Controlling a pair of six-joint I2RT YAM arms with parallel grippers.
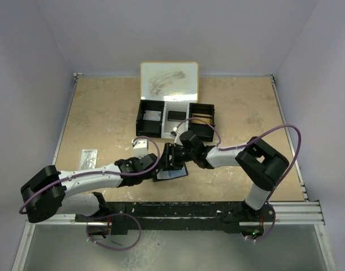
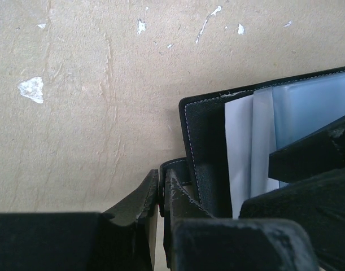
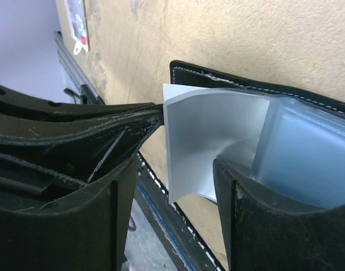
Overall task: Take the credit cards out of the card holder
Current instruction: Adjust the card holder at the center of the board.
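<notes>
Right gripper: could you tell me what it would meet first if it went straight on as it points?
Probably the pale plastic sleeve of the open card holder, lying between the right gripper's open jaws; depth unclear.

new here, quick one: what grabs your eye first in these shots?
Both arms meet over the open card holder at the table's near centre. The left end effector is shut at its black edge, and the right end effector is open astride a pale curled sheet poking out of the holder. Behind them sits a black-and-white tray, with a white panel at its far side.
</notes>
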